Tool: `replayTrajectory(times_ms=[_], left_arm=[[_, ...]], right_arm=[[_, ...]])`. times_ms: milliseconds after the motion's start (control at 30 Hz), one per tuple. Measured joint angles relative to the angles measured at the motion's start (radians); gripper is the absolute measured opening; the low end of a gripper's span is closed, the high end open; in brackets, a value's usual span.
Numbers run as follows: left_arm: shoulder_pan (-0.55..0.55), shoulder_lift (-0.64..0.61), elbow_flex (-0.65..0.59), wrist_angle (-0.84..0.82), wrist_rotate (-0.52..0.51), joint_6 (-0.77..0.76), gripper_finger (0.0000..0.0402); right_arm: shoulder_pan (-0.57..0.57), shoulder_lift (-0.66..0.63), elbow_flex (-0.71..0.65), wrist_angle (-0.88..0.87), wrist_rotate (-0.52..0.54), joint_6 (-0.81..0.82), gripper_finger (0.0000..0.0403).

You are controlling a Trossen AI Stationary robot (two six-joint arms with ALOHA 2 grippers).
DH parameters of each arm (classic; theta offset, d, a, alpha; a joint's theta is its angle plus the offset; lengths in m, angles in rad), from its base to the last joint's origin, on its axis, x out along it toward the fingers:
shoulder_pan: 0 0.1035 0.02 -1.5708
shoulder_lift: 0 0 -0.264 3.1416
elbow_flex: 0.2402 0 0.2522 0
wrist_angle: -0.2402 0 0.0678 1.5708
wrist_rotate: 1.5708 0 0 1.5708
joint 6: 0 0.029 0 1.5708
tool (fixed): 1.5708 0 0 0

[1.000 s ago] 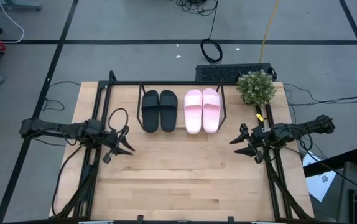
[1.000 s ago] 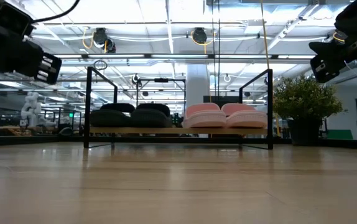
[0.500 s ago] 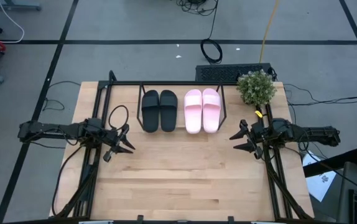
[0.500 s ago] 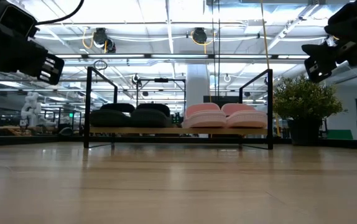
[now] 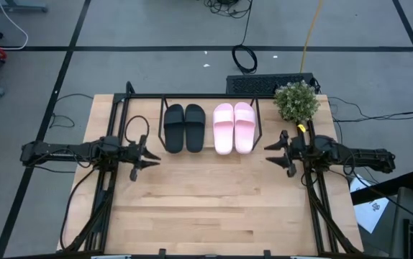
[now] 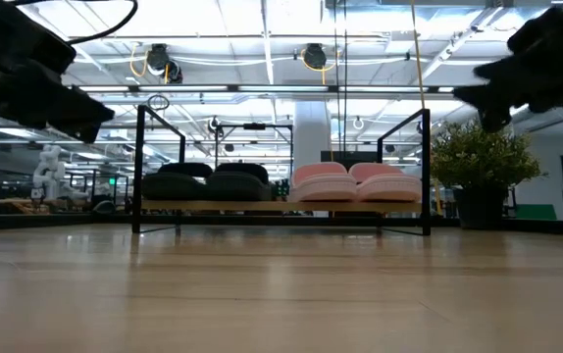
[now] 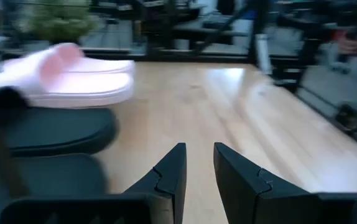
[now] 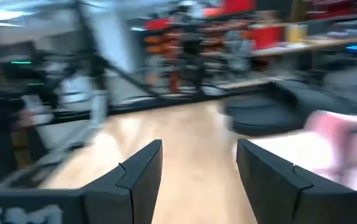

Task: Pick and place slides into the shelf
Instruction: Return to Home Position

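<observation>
High view: the slides (image 5: 194,128) are seen in the shelf (image 5: 259,119) at 12 o'clock, the left gripper (image 5: 147,154) at 9 narrowly parted, the right gripper (image 5: 275,155) at 3 about half open.

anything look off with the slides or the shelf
Nothing stands out. The black pair and pink pair lie straight, side by side in the shelf, none tipped. The left tool and right tool are open and empty at the table sides.
</observation>
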Motion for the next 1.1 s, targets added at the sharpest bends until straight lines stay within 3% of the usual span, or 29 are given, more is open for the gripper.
replayTrajectory(times_ms=[67, 300, 533, 1100], left_arm=[[0.001, 0.0, 0.0, -0.005, -0.033, 0.004, 0.0086], [-0.001, 0.024, 0.0, -0.013, -0.039, 0.003, 0.0086], [-0.001, 0.085, 0.0, -0.006, -0.038, 0.002, 0.0086], [-0.001, 0.086, 0.0, 0.052, -0.039, -0.075, 0.0086]], right_arm=[[-0.001, 0.007, 0.001, -0.023, 0.069, -0.005, 0.0196], [0.0, 0.013, -0.007, -0.071, 0.145, -0.041, 0.0196], [0.0, 0.017, -0.062, 0.002, 0.147, -0.053, 0.0196], [0.0, 0.018, -0.064, 0.038, 0.15, -0.046, 0.0196]])
